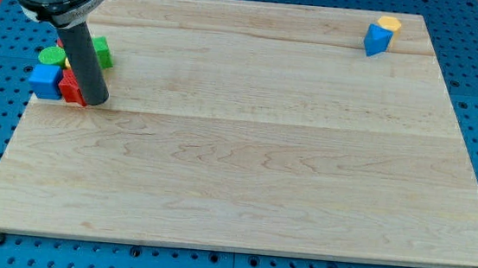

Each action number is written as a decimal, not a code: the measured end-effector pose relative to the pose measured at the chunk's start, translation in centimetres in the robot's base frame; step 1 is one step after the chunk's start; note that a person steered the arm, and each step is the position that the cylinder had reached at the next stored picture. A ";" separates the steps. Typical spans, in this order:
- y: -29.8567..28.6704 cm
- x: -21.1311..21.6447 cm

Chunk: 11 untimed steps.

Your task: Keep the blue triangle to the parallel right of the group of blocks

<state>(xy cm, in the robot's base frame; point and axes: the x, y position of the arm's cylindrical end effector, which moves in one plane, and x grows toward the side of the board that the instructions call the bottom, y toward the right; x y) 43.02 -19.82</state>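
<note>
A blue triangle block (375, 40) lies near the board's top right corner, touching a yellow block (389, 26) just above and to its right. At the view's left edge a group of blocks huddles together: a blue cube (46, 81), a red block (71, 87), a green round block (51, 55), a green block (100, 52) and a sliver of yellow behind the rod. My tip (94, 100) rests on the board at the right side of the red block, touching or nearly touching it. The rod hides part of the group.
The wooden board (246, 152) lies on a blue perforated table. The blue cube sits at the board's left edge.
</note>
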 end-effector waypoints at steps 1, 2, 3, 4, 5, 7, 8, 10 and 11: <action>0.1 0.0; 2.7 0.0; 7.2 1.4; 13.6 1.8; 23.2 1.6; 43.7 0.0; 53.9 -3.8; 54.4 -4.7; 54.4 -7.7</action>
<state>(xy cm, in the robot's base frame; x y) 35.33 34.53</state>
